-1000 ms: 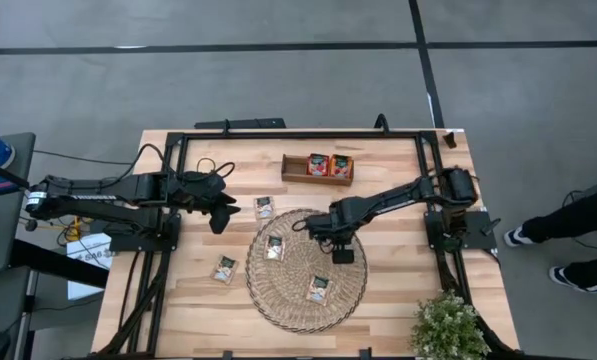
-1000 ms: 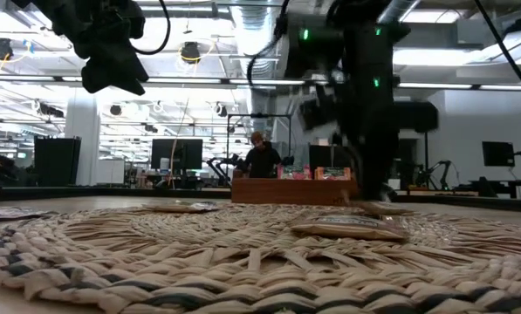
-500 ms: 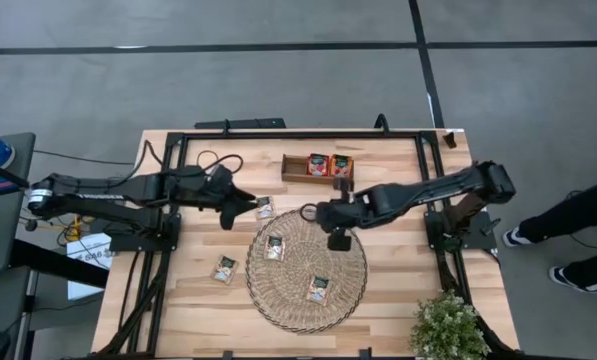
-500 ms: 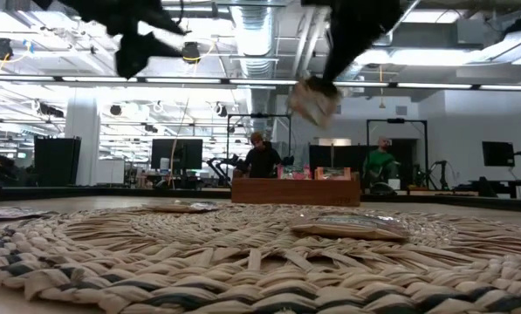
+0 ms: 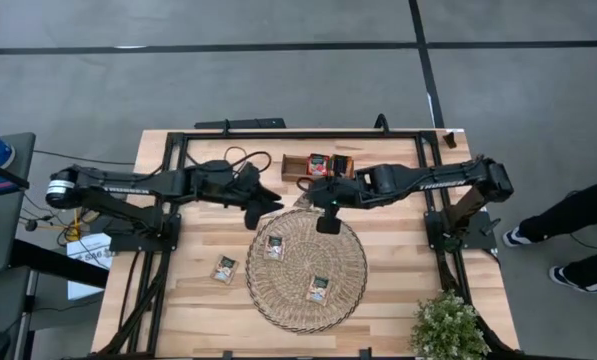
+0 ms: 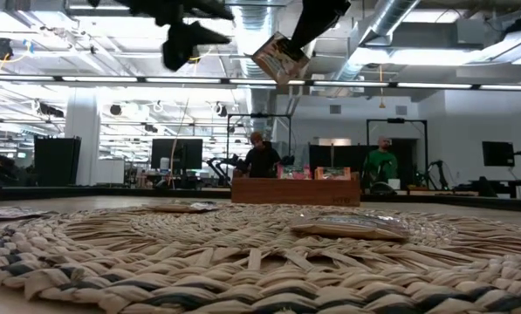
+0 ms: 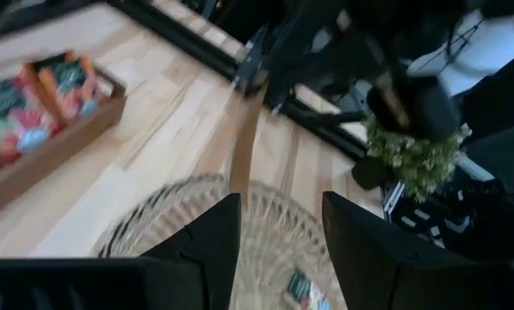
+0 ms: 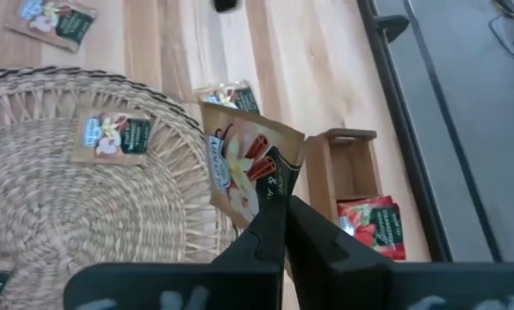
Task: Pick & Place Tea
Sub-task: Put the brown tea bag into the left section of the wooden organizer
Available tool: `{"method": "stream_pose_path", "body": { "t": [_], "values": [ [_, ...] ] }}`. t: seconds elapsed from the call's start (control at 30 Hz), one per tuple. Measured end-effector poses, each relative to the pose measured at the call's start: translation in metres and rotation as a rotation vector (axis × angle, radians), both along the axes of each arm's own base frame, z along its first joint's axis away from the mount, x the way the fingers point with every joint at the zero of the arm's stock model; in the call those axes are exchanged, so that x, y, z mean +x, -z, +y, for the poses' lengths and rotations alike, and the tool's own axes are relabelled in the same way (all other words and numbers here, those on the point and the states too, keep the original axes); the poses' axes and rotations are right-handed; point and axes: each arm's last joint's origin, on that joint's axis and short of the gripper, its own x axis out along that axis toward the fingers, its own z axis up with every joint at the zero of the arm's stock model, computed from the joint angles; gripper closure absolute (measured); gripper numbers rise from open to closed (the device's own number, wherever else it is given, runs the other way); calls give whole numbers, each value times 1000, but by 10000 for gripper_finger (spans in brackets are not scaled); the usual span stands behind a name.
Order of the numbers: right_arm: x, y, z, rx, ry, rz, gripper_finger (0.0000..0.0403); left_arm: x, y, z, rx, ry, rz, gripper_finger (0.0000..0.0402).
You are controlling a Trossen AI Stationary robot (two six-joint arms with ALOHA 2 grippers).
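A pale cream tea sachet [image 8: 252, 168] hangs pinched by one corner in the right tool [image 8: 278, 226], whose fingers are closed on it; the right wrist view shows its printed face, which the high view hides behind the arm. Beyond that tool lies the wooden tray [image 5: 296, 165] with two red-orange sachets [image 5: 318, 165], and beneath it the rim of the woven mat [image 5: 343, 240], carrying two cream sachets [image 5: 274, 247]. Another sachet [image 5: 224, 268] lies on the bare bench [image 5: 198, 300]. The low view shows the held sachet well above the mat. The left tool [image 7: 281, 232] hovers over the mat's far edge, fingers apart and seemingly empty.
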Motion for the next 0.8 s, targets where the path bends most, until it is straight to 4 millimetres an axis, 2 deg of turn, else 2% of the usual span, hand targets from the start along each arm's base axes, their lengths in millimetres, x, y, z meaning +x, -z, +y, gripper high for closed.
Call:
{"method": "stream_pose_path", "body": {
  "t": [0.3, 0.4, 0.5, 0.8],
  "values": [
    [0, 0, 1, 34, -26, 3, 403, 43, -24, 5, 84, 13, -24, 246],
    [0, 0, 1, 36, -25, 4, 403, 54, -25, 6, 105, 32, 30, 246],
    [0, 0, 2, 40, -22, 3, 403, 59, -22, 6, 119, 46, 100, 246],
    [1, 0, 3, 62, -36, -6, 403, 63, -24, 7, 151, 25, 93, 246]
  ]
}}
